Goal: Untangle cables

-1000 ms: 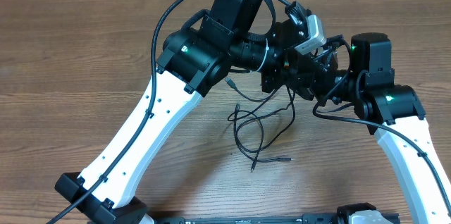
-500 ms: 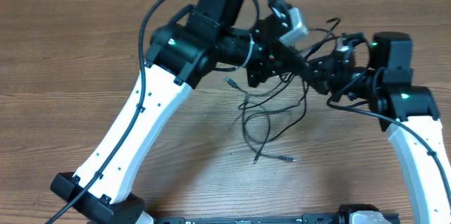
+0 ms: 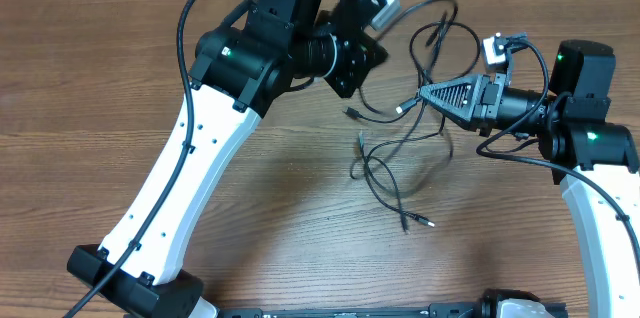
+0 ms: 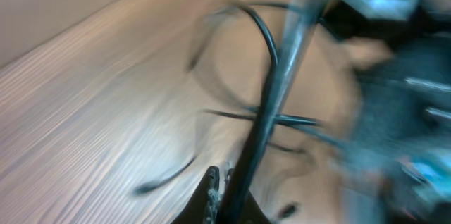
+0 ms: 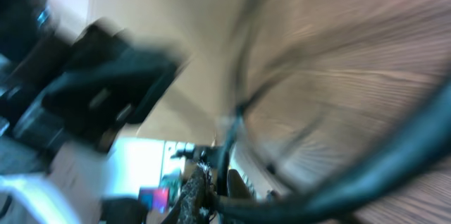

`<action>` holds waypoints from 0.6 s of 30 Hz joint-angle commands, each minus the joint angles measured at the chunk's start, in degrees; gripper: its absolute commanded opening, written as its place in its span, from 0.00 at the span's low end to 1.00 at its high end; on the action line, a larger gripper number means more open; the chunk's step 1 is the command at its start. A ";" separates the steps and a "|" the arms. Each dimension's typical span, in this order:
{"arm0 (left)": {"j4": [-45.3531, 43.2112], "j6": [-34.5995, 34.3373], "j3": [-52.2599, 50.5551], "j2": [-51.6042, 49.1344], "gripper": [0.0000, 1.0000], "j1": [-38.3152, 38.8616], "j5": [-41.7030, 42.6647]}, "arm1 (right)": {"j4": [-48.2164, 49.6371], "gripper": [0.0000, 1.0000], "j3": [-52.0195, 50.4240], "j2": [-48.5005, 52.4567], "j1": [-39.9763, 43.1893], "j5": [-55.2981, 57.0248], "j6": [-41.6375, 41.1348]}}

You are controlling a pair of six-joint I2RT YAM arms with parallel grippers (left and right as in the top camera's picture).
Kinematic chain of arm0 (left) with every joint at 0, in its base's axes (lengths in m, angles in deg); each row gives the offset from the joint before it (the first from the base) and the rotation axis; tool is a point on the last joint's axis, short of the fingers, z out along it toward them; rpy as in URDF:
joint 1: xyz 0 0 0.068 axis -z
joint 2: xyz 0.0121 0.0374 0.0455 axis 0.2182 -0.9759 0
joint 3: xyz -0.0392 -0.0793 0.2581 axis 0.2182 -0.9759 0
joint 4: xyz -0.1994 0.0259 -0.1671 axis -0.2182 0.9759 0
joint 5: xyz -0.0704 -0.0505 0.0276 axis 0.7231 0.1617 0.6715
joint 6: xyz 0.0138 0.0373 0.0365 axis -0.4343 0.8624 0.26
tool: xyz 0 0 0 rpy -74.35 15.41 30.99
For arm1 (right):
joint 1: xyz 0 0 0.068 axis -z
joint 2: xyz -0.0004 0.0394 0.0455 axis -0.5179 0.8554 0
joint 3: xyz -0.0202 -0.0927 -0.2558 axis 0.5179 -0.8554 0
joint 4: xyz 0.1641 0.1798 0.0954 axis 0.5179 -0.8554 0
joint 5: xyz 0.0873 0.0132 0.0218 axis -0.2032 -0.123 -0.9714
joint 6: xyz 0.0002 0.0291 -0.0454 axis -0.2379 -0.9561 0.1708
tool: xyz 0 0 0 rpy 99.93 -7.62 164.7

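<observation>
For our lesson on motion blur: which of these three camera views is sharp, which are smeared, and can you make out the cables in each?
Overhead view: sharp and evenly lit, thin cables crisp against the wooden table. Left wrist view: heavy motion blur, though one dark strand is readable. Right wrist view: the most smeared, only dark streaks; plug ends cannot be told.

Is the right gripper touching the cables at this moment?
Touching. The overhead view shows the right gripper with its closed tip pinching a strand of the cables; loops run out from that tip.

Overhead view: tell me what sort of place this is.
Probably a robotics lab workbench: a wood-grain table, two white-and-black robot arms, and thin black cables tangled between them.
</observation>
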 commanded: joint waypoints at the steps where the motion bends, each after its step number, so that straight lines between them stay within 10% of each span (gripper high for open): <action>1: 0.13 -12.92 0.28 0.22 0.04 -0.22 -22.67 | 0.31 0.04 0.74 -0.17 0.20 -8.41 4.33; 12: -0.81 -3.43 0.28 0.59 0.04 -0.20 -15.76 | -4.83 0.05 0.72 -0.15 0.20 8.79 5.97; 18: -0.59 4.50 0.28 1.46 0.04 -0.20 -7.32 | -17.64 0.49 0.72 -0.15 0.20 37.29 4.22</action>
